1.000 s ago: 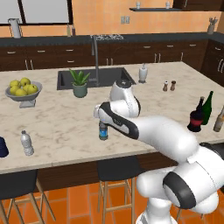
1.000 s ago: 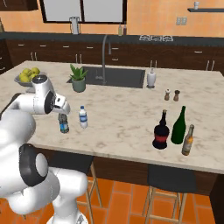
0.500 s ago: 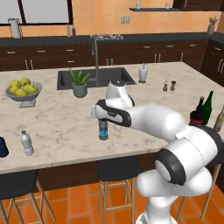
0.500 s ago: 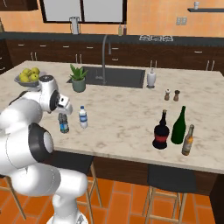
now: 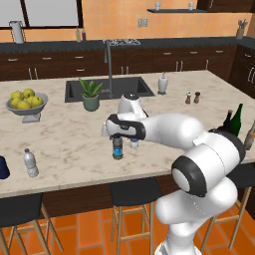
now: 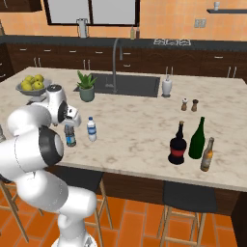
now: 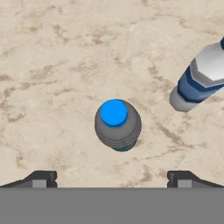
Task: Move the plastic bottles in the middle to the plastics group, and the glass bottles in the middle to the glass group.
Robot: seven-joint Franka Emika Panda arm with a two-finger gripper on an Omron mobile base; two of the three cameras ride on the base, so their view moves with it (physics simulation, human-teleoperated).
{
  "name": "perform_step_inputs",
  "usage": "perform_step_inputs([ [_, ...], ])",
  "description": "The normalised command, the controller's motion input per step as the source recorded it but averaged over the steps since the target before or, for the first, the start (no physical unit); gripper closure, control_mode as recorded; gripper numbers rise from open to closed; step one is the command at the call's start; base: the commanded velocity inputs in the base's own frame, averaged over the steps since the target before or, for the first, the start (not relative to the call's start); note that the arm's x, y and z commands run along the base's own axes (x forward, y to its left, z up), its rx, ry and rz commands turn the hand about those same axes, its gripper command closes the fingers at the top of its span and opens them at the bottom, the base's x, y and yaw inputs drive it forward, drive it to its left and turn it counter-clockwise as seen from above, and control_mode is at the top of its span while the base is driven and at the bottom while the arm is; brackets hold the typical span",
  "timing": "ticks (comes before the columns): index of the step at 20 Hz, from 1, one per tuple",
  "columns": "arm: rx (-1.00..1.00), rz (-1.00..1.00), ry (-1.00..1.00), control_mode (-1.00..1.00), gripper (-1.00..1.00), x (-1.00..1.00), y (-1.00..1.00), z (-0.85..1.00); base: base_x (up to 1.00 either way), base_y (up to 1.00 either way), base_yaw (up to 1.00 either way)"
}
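The darker blue-capped plastic bottle (image 5: 117, 149) (image 6: 70, 136) stands upright mid-counter, and from above its blue cap (image 7: 114, 113) is centred. My gripper (image 5: 117, 134) (image 6: 70, 121) (image 7: 111, 179) hovers straight over it, open, with its fingertips (image 7: 41, 178) spread wide and nothing between them. The clear plastic bottle with the white-blue label (image 6: 91, 129) (image 7: 200, 77) stands close beside it and is partly hidden by my arm in the left base view. The white-capped water bottle (image 5: 31, 163) stands at the counter's left front. The squat dark glass bottle (image 6: 178, 145), the green bottle (image 6: 197, 139) and the brown bottle (image 6: 207, 154) stand together at the right.
A fruit bowl (image 5: 25, 103) and a potted plant (image 5: 90, 94) stand behind the bottles, next to the sink (image 5: 109, 88). A white dispenser (image 5: 163, 83) and two shakers (image 5: 191, 97) lie farther right. A dark blue object (image 5: 2, 167) sits at the left edge. Stools (image 5: 133, 191) line the counter front.
My arm's elbow has swung up and closer over the counter. The hand stays above the darker bottle with the fingers still wide apart. No bottle has moved.
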Motion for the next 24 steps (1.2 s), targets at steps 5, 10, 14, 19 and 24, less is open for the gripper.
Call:
perform_step_inputs([
  [5, -0.04, 0.03, 0.00, -1.00, -1.00, 0.13, 0.14, -0.15, 0.00, 0.00, 0.00],
  [10, -0.08, 0.00, 0.00, -1.00, -1.00, 0.10, 0.01, -0.10, 0.00, 0.00, 0.00],
  [14, -0.07, 0.00, 0.00, -1.00, -1.00, 0.12, 0.00, -0.11, 0.00, 0.00, 0.00],
  [19, -0.03, 0.00, -0.01, -1.00, -1.00, 0.09, 0.00, -0.01, 0.00, 0.00, 0.00],
  [24, 0.00, 0.00, -0.03, -1.00, -1.00, 0.12, -0.01, 0.00, 0.00, 0.00, 0.00],
])
